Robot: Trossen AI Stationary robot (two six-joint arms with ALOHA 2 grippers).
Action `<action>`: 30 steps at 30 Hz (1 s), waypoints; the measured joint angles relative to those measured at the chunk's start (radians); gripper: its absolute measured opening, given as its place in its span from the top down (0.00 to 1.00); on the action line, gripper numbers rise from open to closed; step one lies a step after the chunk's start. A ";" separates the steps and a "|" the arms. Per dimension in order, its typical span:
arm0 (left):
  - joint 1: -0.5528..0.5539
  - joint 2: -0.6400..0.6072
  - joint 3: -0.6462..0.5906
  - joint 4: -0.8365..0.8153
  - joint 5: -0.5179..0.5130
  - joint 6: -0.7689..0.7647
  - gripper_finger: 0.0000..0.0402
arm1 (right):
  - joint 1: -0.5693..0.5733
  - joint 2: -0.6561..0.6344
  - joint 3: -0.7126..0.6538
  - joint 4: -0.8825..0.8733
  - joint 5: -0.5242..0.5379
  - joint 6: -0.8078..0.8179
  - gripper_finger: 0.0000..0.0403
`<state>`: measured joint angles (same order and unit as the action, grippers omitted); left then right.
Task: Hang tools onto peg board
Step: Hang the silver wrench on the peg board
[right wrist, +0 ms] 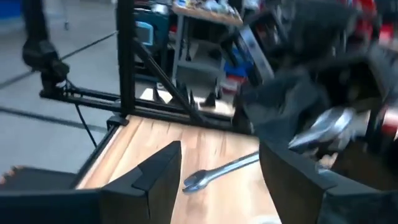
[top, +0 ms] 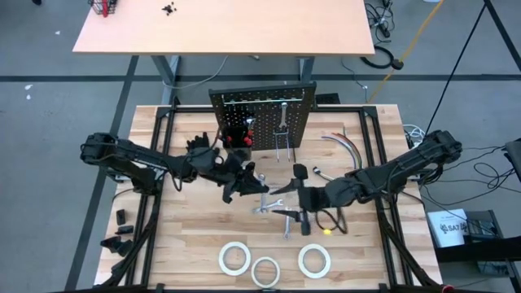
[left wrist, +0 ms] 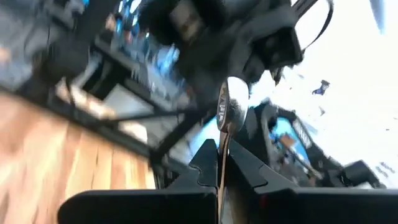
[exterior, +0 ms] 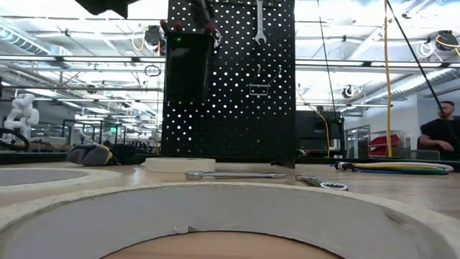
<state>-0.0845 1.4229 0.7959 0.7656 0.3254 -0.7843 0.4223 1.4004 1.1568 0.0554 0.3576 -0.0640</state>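
The black peg board [top: 262, 118] stands upright at the table's far middle. A silver wrench [exterior: 259, 21] hangs on it, and red handles stick up from its small bin [top: 238, 138]. My left gripper [top: 248, 181] hovers in front of the board, shut on a small silver wrench [left wrist: 231, 102]. Just to its right, my right gripper [right wrist: 217, 168] is open with nothing between its fingers. Below it, another wrench [right wrist: 221, 171] lies flat on the wood next to one more wrench. Three white tape rolls [top: 234, 258] [top: 265, 270] [top: 314, 260] lie near the front edge. My left gripper pinches the small wrench by its shank [left wrist: 222, 155] between the two fingers, with the shank edge-on to the camera. The fingers come roughly level from the table's left. The wrench's head [left wrist: 233, 99] sticks out past the fingertips. The wrench is lifted clear of the table.
Black gloves [exterior: 93, 153] lie left of the board, and curved hoses [top: 346, 146] lie to its right. A black frame [top: 163, 163] borders the wooden top. Small black parts [top: 120, 232] sit at the near left. A person [exterior: 438, 129] stands far back in the room.
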 joint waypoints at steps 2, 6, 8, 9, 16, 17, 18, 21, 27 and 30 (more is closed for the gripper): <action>-0.001 -0.031 0.000 -0.088 0.014 -0.029 0.99 | 0.014 -0.015 0.000 0.011 0.000 -0.098 0.48; -0.013 -0.059 0.000 -0.167 0.014 -0.187 0.99 | 0.057 -0.038 0.000 0.056 0.002 -0.375 0.49; -0.030 -0.059 0.000 -0.158 -0.022 -0.274 0.99 | 0.081 -0.034 0.001 0.060 -0.004 -0.559 0.49; -0.039 -0.060 0.000 -0.151 -0.053 -0.315 0.99 | 0.091 -0.025 0.001 0.062 -0.013 -0.643 0.49; -0.104 -0.060 0.000 -0.104 -0.214 -0.518 0.99 | 0.123 0.073 0.000 0.215 0.086 -1.061 0.48; -0.113 -0.060 0.000 -0.078 -0.225 -0.539 0.99 | 0.124 0.087 0.000 0.228 0.109 -1.116 0.48; -0.123 -0.060 0.000 -0.053 -0.231 -0.557 0.99 | 0.123 0.097 0.000 0.239 0.115 -1.165 0.48; -0.141 -0.060 0.000 -0.009 -0.262 -0.589 0.99 | 0.118 0.118 0.000 0.255 0.115 -1.227 0.48; -0.161 -0.060 0.004 -0.035 -0.272 -0.539 0.99 | 0.099 0.132 0.000 0.345 0.120 -1.231 0.48; -0.159 -0.060 0.004 -0.035 -0.273 -0.455 0.99 | 0.106 0.132 0.000 0.399 0.145 -1.080 0.48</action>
<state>-0.2437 1.3628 0.8001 0.7308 0.0527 -1.2398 0.5286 1.5322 1.1564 0.4541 0.5025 -1.1439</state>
